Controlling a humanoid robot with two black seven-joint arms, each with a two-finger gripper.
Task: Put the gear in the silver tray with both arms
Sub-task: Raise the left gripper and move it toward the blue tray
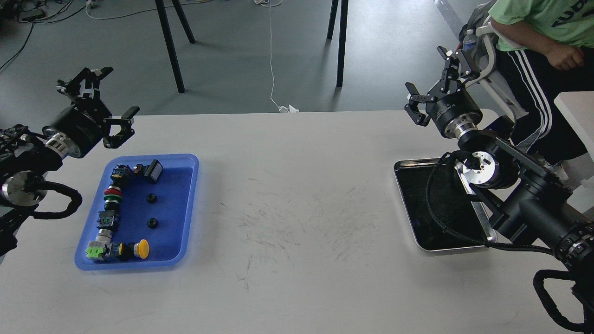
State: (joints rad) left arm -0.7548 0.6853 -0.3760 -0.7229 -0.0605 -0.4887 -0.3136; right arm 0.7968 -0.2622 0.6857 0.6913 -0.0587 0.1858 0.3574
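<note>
Two trays on my white table [297, 208], and both my claws up in the air.

On the left sits the blue tray [183, 253]. Down its left side lies a row of switch parts [110, 204], with a yellow button [142, 248] at the near end. Two small black gears [151, 198] lie in the middle, one behind the other. My left claw [100, 99] hangs over the table's far edge, just past the blue tray, fingers spread wide, holding nothing. On the right is the silver tray [420, 243], dark inside, with nothing that I can see in it. My right arm crosses above it. My right claw [434, 69] is lifted past the table's far edge, fingers spread, holding nothing.
</note>
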